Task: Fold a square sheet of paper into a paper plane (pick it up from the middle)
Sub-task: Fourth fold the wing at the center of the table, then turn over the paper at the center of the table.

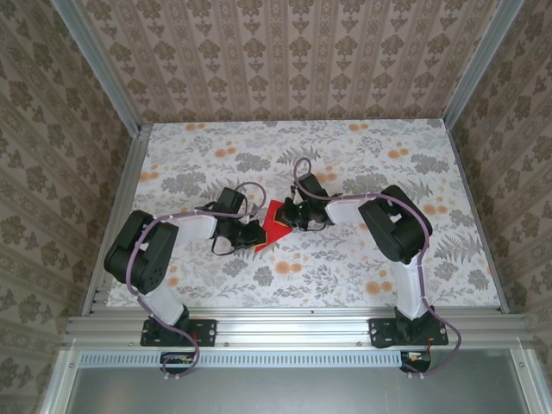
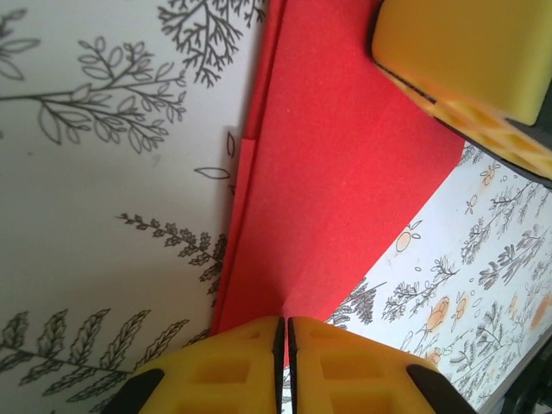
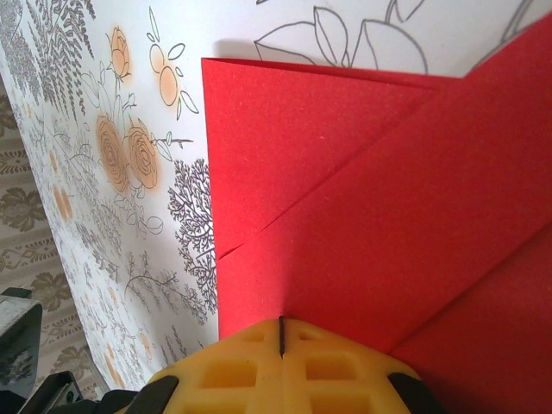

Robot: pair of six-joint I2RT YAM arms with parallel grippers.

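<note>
Working mid-fold on the red paper (image 1: 274,226), already carrying diagonal flaps and lying at the middle of the table (image 1: 362,259): pinching its edge with the left pincer (image 2: 286,336), all but shut, and bearing on it with the right pincer (image 3: 281,335), tips pressed together. Next, by judgement, needing a firm crease without shifting the layers. Not making out the paper's whole outline beneath the arms.

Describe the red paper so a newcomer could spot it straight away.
Look at the flower-printed table, near its middle, where the left arm and right arm meet. Between them lies the red paper, partly folded into diagonal flaps. It is the only plain bright red thing on that pale floral print.
</note>
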